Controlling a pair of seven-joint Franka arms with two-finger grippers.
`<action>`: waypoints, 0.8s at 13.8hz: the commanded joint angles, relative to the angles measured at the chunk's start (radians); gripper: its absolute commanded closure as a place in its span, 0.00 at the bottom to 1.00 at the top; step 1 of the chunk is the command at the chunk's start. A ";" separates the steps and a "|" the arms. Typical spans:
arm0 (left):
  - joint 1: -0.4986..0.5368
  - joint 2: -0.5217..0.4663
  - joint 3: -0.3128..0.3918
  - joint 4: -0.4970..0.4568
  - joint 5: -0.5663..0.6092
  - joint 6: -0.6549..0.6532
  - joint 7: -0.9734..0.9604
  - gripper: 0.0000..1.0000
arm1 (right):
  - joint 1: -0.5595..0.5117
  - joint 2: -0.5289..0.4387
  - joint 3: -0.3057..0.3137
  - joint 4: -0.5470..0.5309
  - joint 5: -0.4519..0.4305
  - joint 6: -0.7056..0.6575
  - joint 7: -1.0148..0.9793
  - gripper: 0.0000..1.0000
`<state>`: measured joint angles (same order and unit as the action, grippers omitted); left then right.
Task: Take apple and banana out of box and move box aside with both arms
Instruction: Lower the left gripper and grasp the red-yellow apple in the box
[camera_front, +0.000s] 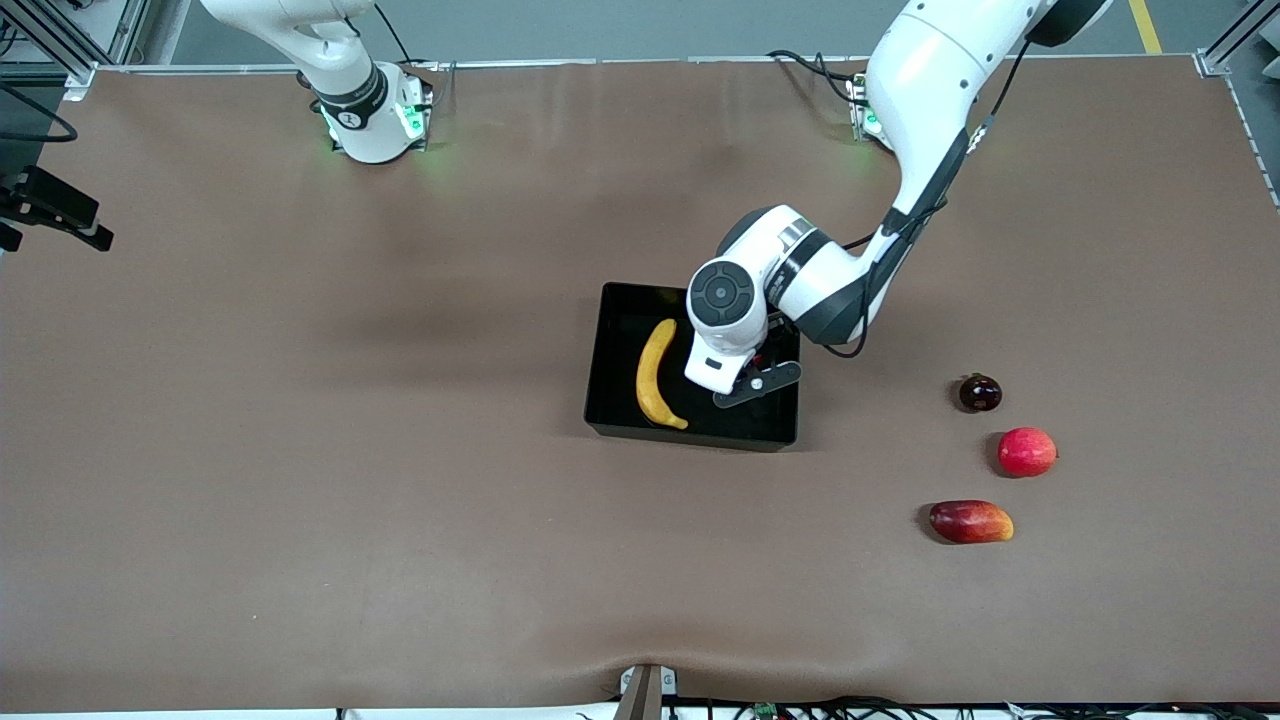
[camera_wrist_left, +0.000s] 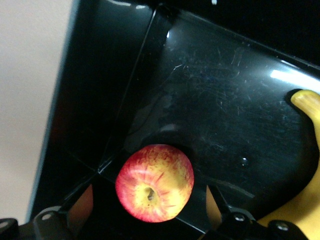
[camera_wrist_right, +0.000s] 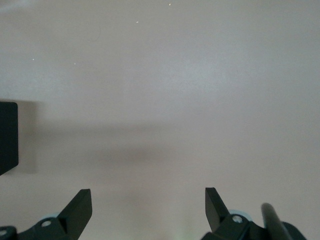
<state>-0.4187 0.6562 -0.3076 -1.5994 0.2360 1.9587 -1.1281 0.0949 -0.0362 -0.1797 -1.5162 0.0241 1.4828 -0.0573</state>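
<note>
The black box (camera_front: 612, 345) stands mid-table with the yellow banana (camera_front: 655, 378) lying in it toward the right arm's end. My left gripper (camera_front: 738, 388) is coming down over the box at its other end, and its hand hides the apple in the front view. In the left wrist view the red-and-yellow apple (camera_wrist_left: 155, 182) rests on the box floor (camera_wrist_left: 215, 90) below the fingers of my left gripper (camera_wrist_left: 149, 202), which is open and touches nothing. The banana (camera_wrist_left: 309, 107) shows beside it. My right gripper (camera_wrist_right: 148, 205) hangs open over bare table, holding nothing.
Toward the left arm's end lie a dark round fruit (camera_front: 980, 393), a uniformly red fruit (camera_front: 1027, 452) and, nearest the front camera, a red-orange mango (camera_front: 970, 522). A black corner (camera_wrist_right: 7, 135) shows at the edge of the right wrist view.
</note>
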 joint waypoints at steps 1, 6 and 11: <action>-0.012 0.026 0.002 0.003 0.026 0.009 -0.033 0.00 | -0.023 0.007 0.016 0.014 -0.012 -0.004 0.001 0.00; -0.015 0.049 0.002 -0.014 0.032 0.009 -0.070 0.00 | -0.021 0.009 0.016 0.014 -0.010 -0.006 0.002 0.00; -0.017 0.039 0.001 -0.002 0.042 0.000 -0.079 1.00 | -0.021 0.009 0.017 0.014 -0.012 -0.006 -0.002 0.00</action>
<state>-0.4292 0.7092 -0.3080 -1.6043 0.2541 1.9599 -1.1767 0.0947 -0.0355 -0.1797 -1.5162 0.0241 1.4831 -0.0574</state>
